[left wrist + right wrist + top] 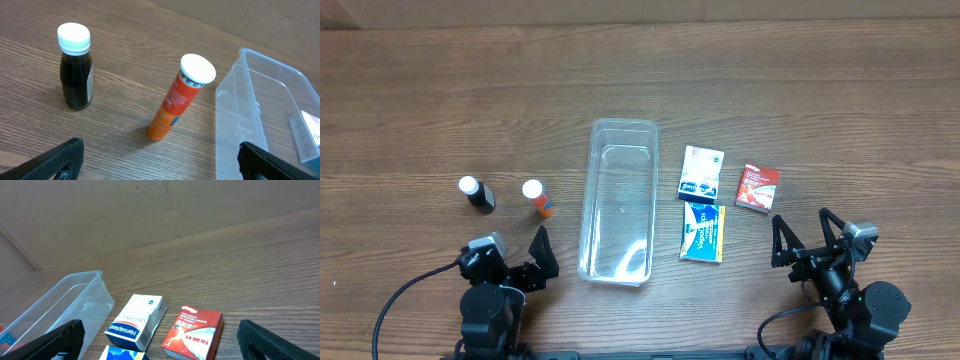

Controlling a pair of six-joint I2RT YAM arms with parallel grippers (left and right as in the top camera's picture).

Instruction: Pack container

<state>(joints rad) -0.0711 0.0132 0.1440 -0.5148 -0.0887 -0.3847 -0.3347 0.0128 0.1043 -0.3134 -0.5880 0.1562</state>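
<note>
The left gripper is seen with its jaws spread wide, nothing held or touched. The right gripper is likewise spread wide and holds nothing. The container is laid lengthwise on the table, with nothing in it. Left of the container, an orange tube and a dark bottle are stood upright. Right of it, a white-and-blue box, a blue-and-yellow box and a red box are laid flat. In the right wrist view the blue-and-yellow box is cut off by the lower edge, and the container's near end is cropped in both wrist views.
</note>
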